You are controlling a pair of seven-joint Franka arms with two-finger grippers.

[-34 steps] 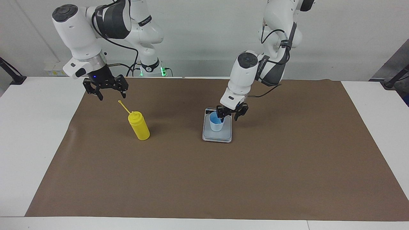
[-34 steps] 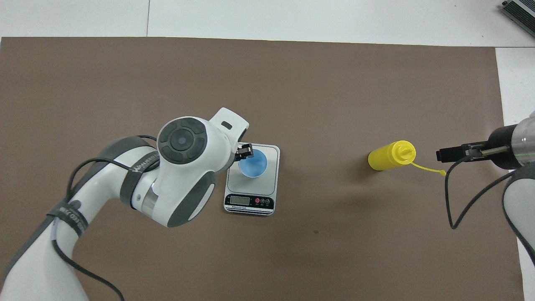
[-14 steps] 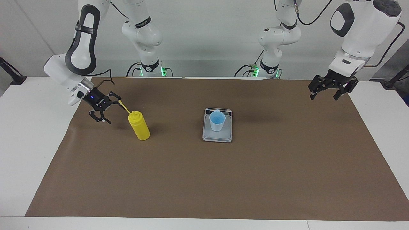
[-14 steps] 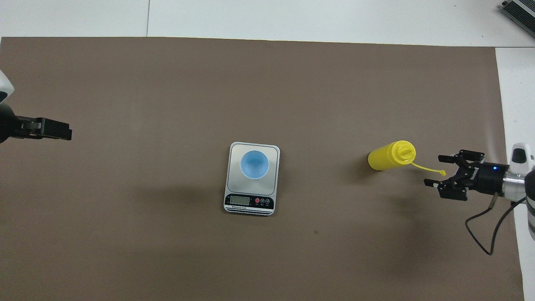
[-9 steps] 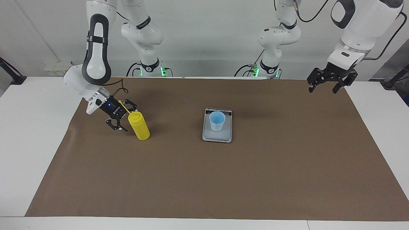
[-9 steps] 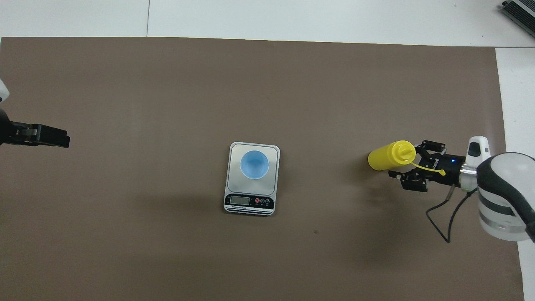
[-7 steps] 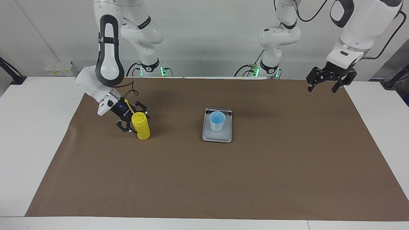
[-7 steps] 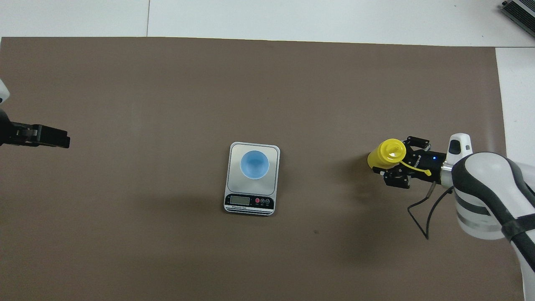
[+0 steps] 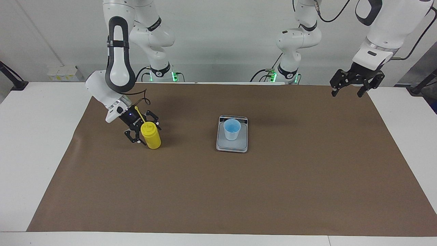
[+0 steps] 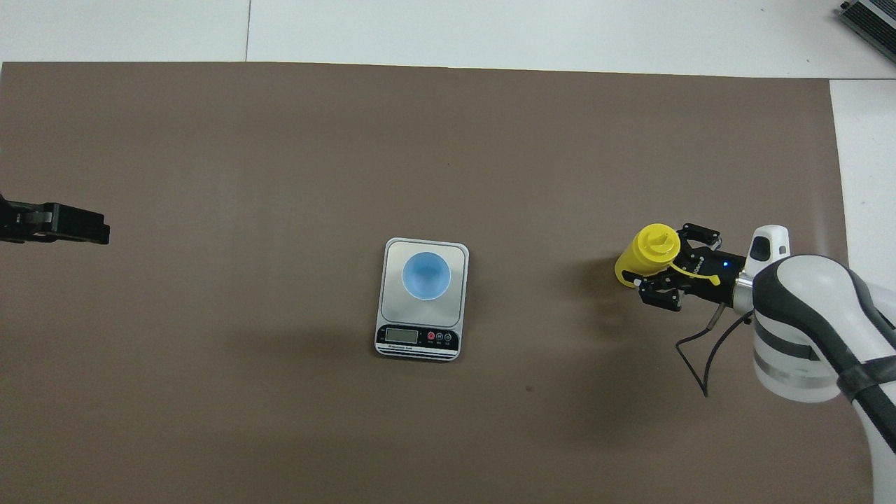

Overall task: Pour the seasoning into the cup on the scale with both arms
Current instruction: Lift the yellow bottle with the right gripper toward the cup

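The yellow seasoning bottle (image 9: 152, 138) stands on the brown mat toward the right arm's end, its cap strap (image 9: 138, 112) pointing up over the gripper. My right gripper (image 9: 145, 132) is low at the bottle, open, with one finger on each side of its upper body; it also shows in the overhead view (image 10: 668, 267) beside the bottle (image 10: 654, 246). The light-blue cup (image 9: 232, 130) stands on the silver scale (image 9: 233, 146) mid-table, seen from above as cup (image 10: 425, 275) on scale (image 10: 396, 309). My left gripper (image 9: 346, 91) hangs open and empty, raised over the mat's edge at the left arm's end (image 10: 84, 225).
The brown mat (image 9: 218, 191) covers most of the white table (image 9: 37, 143). The scale's dark display strip (image 10: 417, 337) faces the robots. A cable (image 10: 707, 353) loops off the right wrist.
My right gripper dropped and slid in around the bottle, nudging its top toward the scale. My left gripper left the cup on the scale and rose to the left arm's end.
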